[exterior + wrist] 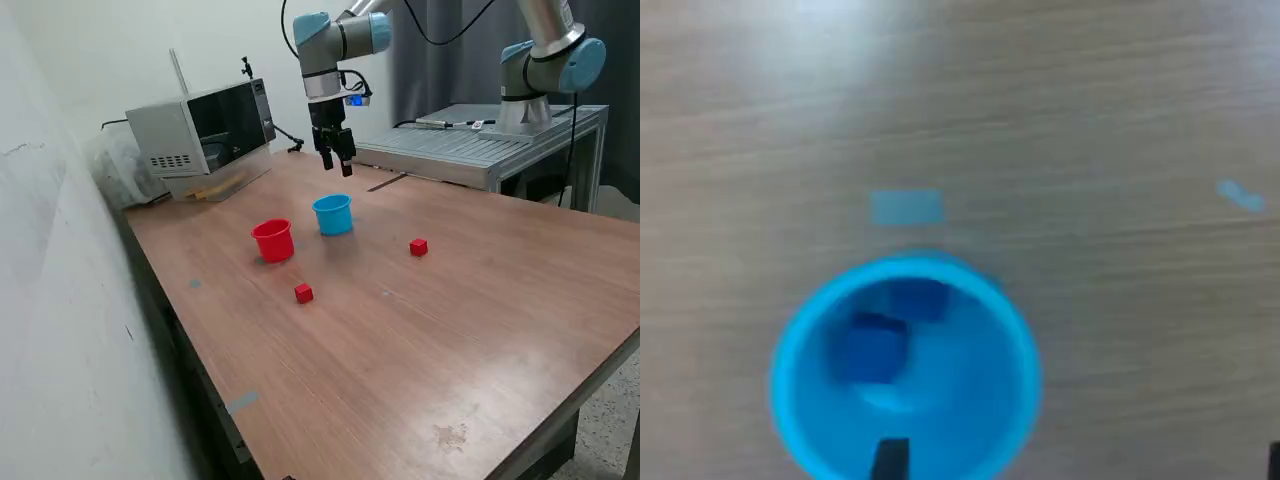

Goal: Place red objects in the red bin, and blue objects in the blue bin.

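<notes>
**Gripper above blue cup, blues in**

Gripper (334,150) raised well over the round light-blue plastic cup (333,214), gripper empty by the look of it; fingers spread wide open. Inside the cup in the wrist view, dark-blue cubes (872,348), blurred, seemingly two. Beside it on the wooden surface (430,340), the tapered red plastic cup (273,240). Two small red cubes (304,293) (418,247) out in the open, well apart, probably next.

The wrist view is blurring the dark-blue cubes (872,345) lying inside the blue cup (790,380), leaving their count unclear. The picture's edge is cropping that cup's rim and the gripper's fingertips (890,458).
</notes>
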